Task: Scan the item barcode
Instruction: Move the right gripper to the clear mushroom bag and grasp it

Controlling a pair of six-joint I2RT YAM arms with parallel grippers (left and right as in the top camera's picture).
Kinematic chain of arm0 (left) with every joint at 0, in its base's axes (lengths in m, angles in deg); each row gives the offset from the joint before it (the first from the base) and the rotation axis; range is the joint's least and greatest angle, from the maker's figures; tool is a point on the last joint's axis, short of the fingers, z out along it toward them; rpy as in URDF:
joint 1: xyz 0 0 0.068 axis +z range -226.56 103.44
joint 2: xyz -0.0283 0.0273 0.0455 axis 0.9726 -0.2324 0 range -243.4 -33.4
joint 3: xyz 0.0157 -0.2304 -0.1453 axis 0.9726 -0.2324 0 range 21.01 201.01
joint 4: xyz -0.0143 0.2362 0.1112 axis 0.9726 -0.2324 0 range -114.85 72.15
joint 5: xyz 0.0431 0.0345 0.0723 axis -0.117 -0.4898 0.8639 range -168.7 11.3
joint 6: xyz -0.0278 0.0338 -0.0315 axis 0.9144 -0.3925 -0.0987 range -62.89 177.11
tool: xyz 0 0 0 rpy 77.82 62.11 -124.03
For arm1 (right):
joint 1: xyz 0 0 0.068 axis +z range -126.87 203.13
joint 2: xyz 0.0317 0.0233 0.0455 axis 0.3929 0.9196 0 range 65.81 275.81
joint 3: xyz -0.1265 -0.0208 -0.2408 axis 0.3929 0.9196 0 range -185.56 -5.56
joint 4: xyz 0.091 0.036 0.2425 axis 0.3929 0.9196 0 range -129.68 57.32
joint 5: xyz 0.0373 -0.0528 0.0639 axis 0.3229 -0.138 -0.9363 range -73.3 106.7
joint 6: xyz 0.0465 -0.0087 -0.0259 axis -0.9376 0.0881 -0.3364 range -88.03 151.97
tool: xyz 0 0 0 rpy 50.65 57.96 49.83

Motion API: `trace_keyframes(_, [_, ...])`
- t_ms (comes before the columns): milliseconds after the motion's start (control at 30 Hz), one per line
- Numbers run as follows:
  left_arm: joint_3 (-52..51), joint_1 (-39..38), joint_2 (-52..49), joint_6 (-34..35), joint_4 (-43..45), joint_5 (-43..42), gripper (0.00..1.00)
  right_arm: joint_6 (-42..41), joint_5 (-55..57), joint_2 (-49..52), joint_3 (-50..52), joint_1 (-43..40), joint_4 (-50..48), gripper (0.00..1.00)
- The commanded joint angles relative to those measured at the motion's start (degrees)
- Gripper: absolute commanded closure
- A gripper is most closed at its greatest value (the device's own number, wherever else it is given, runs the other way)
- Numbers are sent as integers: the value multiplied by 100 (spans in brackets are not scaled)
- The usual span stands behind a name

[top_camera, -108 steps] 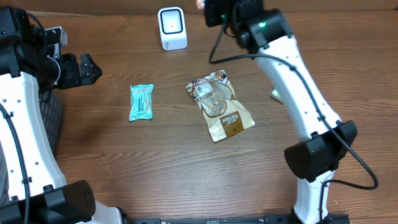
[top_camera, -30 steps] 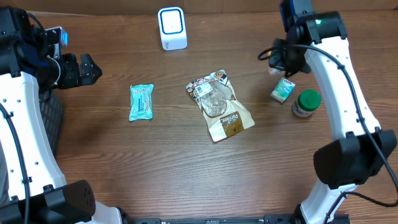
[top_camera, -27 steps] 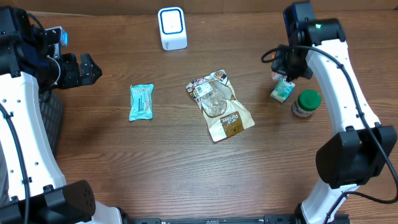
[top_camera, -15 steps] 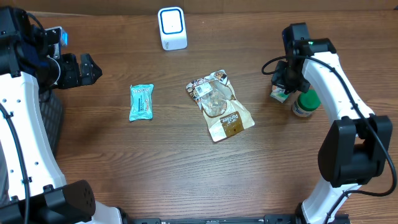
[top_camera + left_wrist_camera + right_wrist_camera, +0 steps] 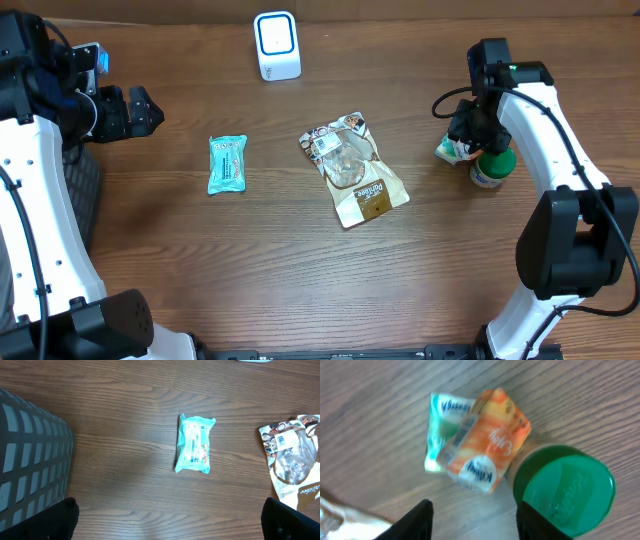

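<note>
Tabletop (image 5: pixel 250 290): green-lidded jar (image 5: pixel 489 166) against tissue pack (image 5: pixel 451 150)

Overhead looks straight down; wrist views closer (left shares teal packet (image 5: pixel 195 443)).

1. The left arm (image 5: pixel 22 190) rises along the left edge of the table (image 5: pixel 250 280), its wrist bent inward near the far left corner
2. The left gripper (image 5: pixel 143 112) points toward the table's middle, well above the surface, jaws spread wide and empty; its fingers (image 5: pixel 60 517) show at the wrist view's lower corners
3. The right arm (image 5: pixel 545 130) reaches from the near right corner toward the far edge, then folds down at the wrist
4. The right gripper (image 5: pixel 468 140) points down close to the surface, jaws partly parted, clamping nothing
</note>
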Motion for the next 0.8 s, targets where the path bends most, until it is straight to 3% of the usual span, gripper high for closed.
trace_keyframes(0, [72,-15,22,-109,9,-63,1,374,-605,-72,-612,28,282,45])
trace_keyframes(200, [72,-15,22,-109,7,-63,0,1290,-2476,-72,-970,444,503,43])
trace_keyframes(500, [72,-15,22,-109,7,-66,0,1088,-2540,-15,-654,2074,-645,46])
trace_keyframes(767, [72,-15,22,-109,7,-66,0,787,-2535,841,-341,3320,-1773,53])
